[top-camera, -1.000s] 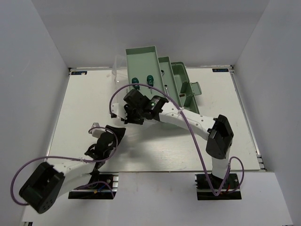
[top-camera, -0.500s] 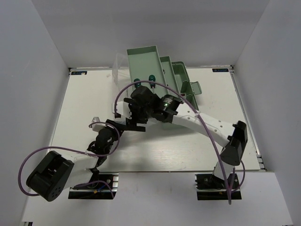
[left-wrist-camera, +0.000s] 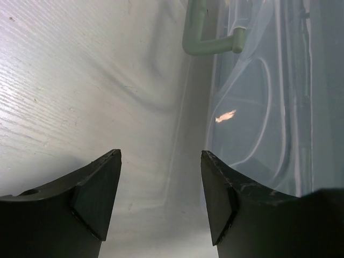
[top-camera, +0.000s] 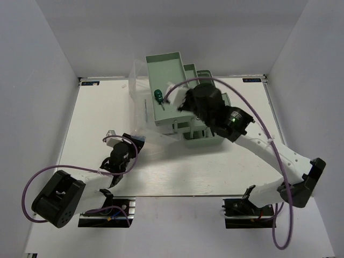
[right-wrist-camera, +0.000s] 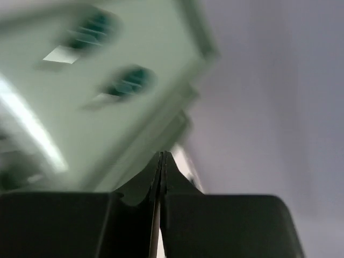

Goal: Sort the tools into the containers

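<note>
Looking down from the top camera, we see the pale green toolbox (top-camera: 207,141) at the far middle of the white worktop (top-camera: 97,118), its long trays folded out in steps. One green-handled screwdriver (top-camera: 158,95) lies in the upper tray (top-camera: 167,67), toward its left wall. The right arm reaches across the toolbox, its wrist above the lower trays.

Our right wrist view is blurred. The right hand (right-wrist-camera: 162,156) has its fingers pressed together, with only a thin seam between them, and we cannot make out anything caught there. Beyond them, two smeared green handles show in a pale green tray.

The left hand (left-wrist-camera: 161,156) hangs low over the worktop with its fingers apart and nothing between them. It is just beside the translucent lid (left-wrist-camera: 258,107), with the lid's pale green handle (left-wrist-camera: 196,37) farther on.

A small blue label (top-camera: 88,83) sits at each far corner of the worktop, but the writing is too small for us to read.
</note>
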Available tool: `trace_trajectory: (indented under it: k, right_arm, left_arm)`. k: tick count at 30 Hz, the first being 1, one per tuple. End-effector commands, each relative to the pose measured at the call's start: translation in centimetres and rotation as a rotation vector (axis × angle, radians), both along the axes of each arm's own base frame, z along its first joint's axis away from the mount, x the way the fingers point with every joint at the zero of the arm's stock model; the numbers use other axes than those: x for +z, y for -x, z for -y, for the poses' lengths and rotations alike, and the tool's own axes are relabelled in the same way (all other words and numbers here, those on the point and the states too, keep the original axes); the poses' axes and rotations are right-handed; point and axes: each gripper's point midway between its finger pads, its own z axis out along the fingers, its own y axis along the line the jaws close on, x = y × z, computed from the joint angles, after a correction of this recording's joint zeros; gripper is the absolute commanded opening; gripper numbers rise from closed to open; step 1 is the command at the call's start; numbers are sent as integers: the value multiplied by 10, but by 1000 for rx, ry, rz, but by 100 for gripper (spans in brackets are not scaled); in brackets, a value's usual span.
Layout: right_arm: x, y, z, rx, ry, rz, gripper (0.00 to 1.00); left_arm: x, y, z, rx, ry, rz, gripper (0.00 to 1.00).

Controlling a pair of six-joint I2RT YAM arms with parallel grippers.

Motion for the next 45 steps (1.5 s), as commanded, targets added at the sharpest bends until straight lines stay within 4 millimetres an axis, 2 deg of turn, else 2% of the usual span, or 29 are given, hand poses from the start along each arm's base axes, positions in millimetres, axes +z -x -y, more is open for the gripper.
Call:
trace_trajectory:
  k: [1,2,3,4,5,6,7,8,9,10,11,12,13,17,18,21,26,27,31,32,33,35,36,38,39,41,42,44,45]
  right_arm:
    - [57,-92,110,-612,-168,330,0]
    - [39,-103,121,-651,-128,268,0]
    - [-4,-112,117,-659,-191,82,16]
    - [-4,-126,166,-776,-201,13,25]
    - [-39,-140,164,-773,-187,-105,32]
    - [-68,-137,180,-836,-257,-257,50]
    - [-77,-143,198,-879,-288,-300,62]
    - [-90,-144,195,-881,-337,-370,71]
    - [-120,-141,192,-873,-320,-503,80]
    - [-129,-143,204,-924,-384,-564,82]
    - [-149,-150,203,-917,-397,-649,82]
    - [-157,-142,196,-887,-436,-754,82]
    - [-172,-142,197,-905,-436,-807,79]
    - [-203,-136,187,-857,-514,-1013,71]
    - [-210,-133,179,-833,-529,-1068,69]
    - [-226,-124,178,-825,-546,-1151,64]
    - [-255,-117,187,-882,-512,-1189,57]
    - [-262,-111,188,-891,-503,-1207,56]
    - [-267,-103,184,-843,-546,-1260,54]
    - [-265,-102,185,-829,-562,-1257,52]
    - [-263,-100,181,-801,-578,-1279,52]
    - [-257,-96,177,-756,-614,-1308,52]
    - [-251,-94,172,-717,-634,-1322,52]
    - [-245,-94,176,-717,-646,-1292,52]
    - [-239,-100,185,-746,-632,-1218,54]
    - [-242,-101,197,-800,-617,-1137,60]
    - [-209,-120,207,-786,-657,-944,67]
    - [-218,-109,215,-814,-660,-925,72]
    - [-207,-105,231,-868,-662,-836,72]
  left_arm:
    - [54,-21,16,-22,87,139,71]
    - [57,-24,14,-13,87,141,71]
    - [61,-26,15,-13,92,150,71]
    - [63,-28,16,-13,92,150,71]
    - [63,-27,15,-13,91,148,71]
    - [61,-28,12,-4,85,139,71]
    - [68,-29,13,-4,94,155,71]
    - [72,-28,14,-13,101,163,71]
    - [69,-28,14,-13,96,154,71]
    - [77,-29,15,-15,95,173,71]
    - [74,-30,12,-6,89,164,72]
    - [81,-32,12,-9,88,184,72]
    - [82,-31,14,-18,90,183,72]
    - [92,-37,14,-21,82,204,72]
    - [92,-36,16,-32,84,203,72]
    - [99,-38,21,-57,73,217,72]
    - [122,-46,28,-94,56,264,71]
    - [132,-49,32,-115,47,286,71]
    - [146,-57,50,-202,11,317,70]
    - [149,-56,58,-243,19,321,70]
    - [164,-59,63,-265,25,364,70]
    - [164,-60,78,-340,25,369,70]
    - [177,-63,84,-365,29,402,70]
    - [180,-64,98,-436,40,403,70]
    - [182,-70,105,-454,42,403,69]
    - [182,-72,112,-491,46,394,69]
    - [187,-76,114,-491,48,403,69]
    - [186,-82,119,-500,49,400,69]
    - [185,-83,122,-515,50,397,69]
